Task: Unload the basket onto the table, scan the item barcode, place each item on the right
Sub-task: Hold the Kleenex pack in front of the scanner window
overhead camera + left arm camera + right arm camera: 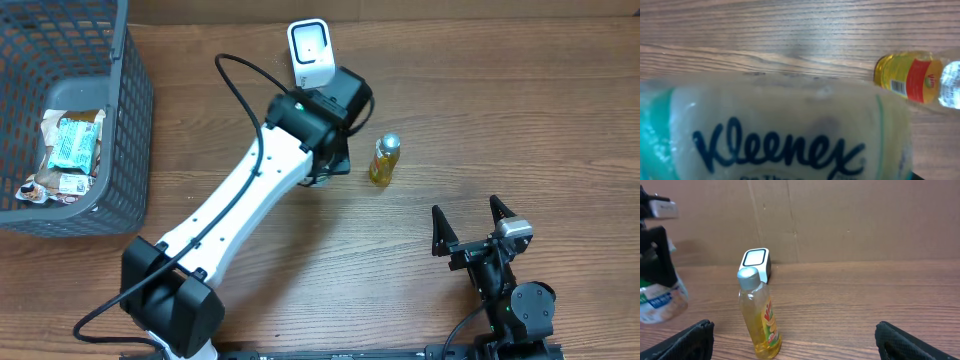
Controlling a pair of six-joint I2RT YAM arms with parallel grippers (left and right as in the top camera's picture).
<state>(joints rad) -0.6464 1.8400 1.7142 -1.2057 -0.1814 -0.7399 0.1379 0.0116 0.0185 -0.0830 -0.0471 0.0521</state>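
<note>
A white and teal Kleenex tissue pack (775, 130) fills the lower part of the left wrist view. It also shows at the left edge of the right wrist view, where a black finger (657, 255) of my left gripper (332, 152) clamps it above the table. The white barcode scanner (310, 50) stands just behind that gripper, at the table's far edge. In the overhead view the arm hides the pack. My right gripper (467, 210) rests open and empty near the front right.
A small bottle of yellow liquid (384, 160) with a silver cap stands upright just right of my left gripper. A grey mesh basket (130, 120) at the far left holds several packets. A cardboard wall (840, 215) backs the table.
</note>
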